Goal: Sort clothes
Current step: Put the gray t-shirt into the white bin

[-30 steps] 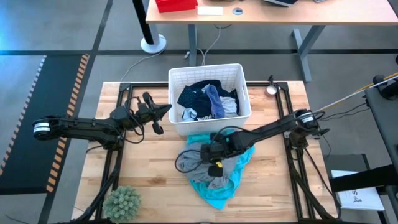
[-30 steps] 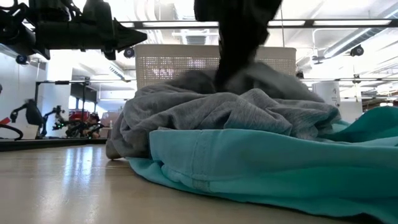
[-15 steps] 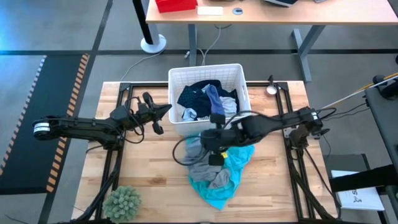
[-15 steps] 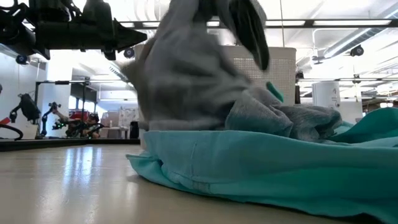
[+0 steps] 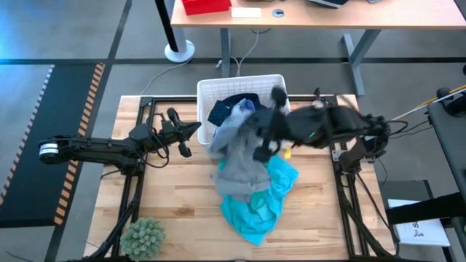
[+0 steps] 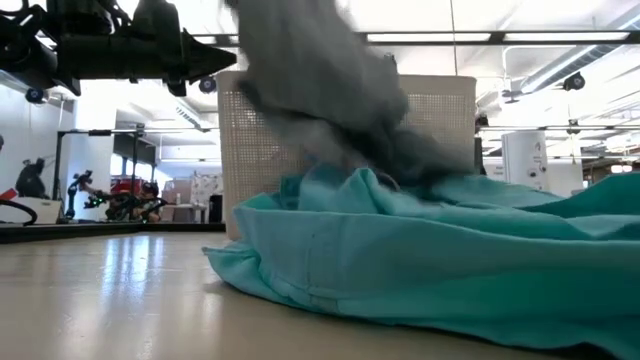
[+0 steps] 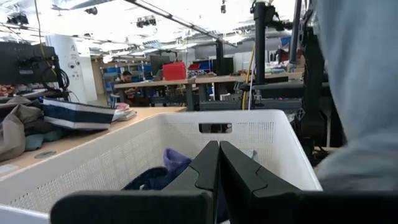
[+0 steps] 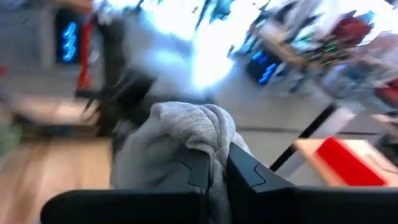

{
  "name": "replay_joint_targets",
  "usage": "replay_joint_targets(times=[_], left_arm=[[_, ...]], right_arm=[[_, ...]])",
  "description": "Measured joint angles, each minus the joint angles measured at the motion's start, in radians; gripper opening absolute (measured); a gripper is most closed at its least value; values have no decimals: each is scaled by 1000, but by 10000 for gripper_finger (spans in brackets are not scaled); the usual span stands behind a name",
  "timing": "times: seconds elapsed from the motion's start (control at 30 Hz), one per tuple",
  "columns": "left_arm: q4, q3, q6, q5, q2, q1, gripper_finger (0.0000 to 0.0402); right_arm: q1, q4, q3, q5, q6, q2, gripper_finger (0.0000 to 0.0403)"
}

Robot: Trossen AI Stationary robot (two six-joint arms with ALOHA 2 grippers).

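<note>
My right gripper (image 5: 256, 137) is shut on a grey garment (image 5: 239, 156) and holds it up in front of the white slotted basket (image 5: 207, 89). Below it a turquoise garment (image 5: 256, 207) lies spread on the table; it also shows in the low view (image 6: 430, 270). The basket holds dark navy and light blue clothes (image 5: 237, 108). My left gripper (image 5: 186, 137) is shut and empty, level, left of the basket, pointing at it. My right gripper pinches a bunched fold of the grey garment (image 8: 205, 127) between its two fingers (image 8: 198, 169); several layers show at the fingertips. The garment hangs slack below the gripper. Its lower end (image 5: 244, 188) trails on the turquoise garment.
A fuzzy green plant-like ball (image 5: 143, 236) sits at the table's near left corner. The basket's near wall (image 6: 450, 110) stands just behind the garments. Bare wood lies on the near left (image 5: 175, 211) and right (image 5: 313, 211) of the table.
My right gripper has risen and gone toward the far edge, toward the basket, still shut on the grey garment. The garment has been drawn up off the turquoise one, from a heap into a hanging drape; the turquoise garment has stayed on the table.
</note>
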Motion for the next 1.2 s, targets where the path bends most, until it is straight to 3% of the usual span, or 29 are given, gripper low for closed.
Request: replay_joint_targets(times=[0.27, 0.67, 1.0, 1.2], left_arm=[[3, 0, 0, 0, 0, 1, 0], [-1, 0, 0, 0, 0, 1, 0], [2, 0, 4, 0, 0, 1, 0], [1, 0, 4, 0, 0, 1, 0]], right_arm=[[-50, 261, 9, 107, -237, -87, 2], [-217, 862, 10, 112, -757, -99, 2], [-377, 944, 10, 111, -834, -101, 2], [-394, 799, 10, 105, -735, -97, 2]])
